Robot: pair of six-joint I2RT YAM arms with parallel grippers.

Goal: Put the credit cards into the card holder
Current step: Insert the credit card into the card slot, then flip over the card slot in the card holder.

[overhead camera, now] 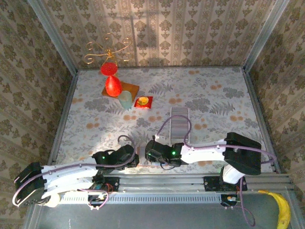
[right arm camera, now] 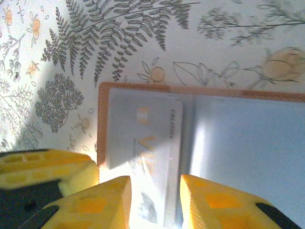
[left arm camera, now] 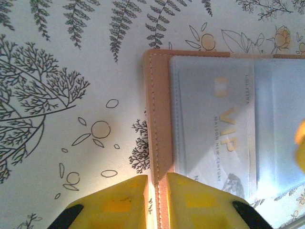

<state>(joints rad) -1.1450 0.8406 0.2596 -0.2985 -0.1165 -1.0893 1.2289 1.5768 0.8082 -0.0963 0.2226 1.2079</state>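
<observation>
left wrist view: card holder (left arm camera: 159,119) flat on the table (left arm camera: 71,71), right of centre; credit card (left arm camera: 214,133) on it, inside its left border; left gripper (left arm camera: 156,186) straddles that border at bottom centre. top view: ribbed tray (overhead camera: 179,125) up-right of the holder.

A desk (overhead camera: 209,95) draped in pale cloth printed with grey ferns and orange blossoms is closed in behind and on both sides by walls (overhead camera: 190,28) of beige damask wallpaper, with grey metal posts (overhead camera: 54,36) slanting up from its far corners
</observation>
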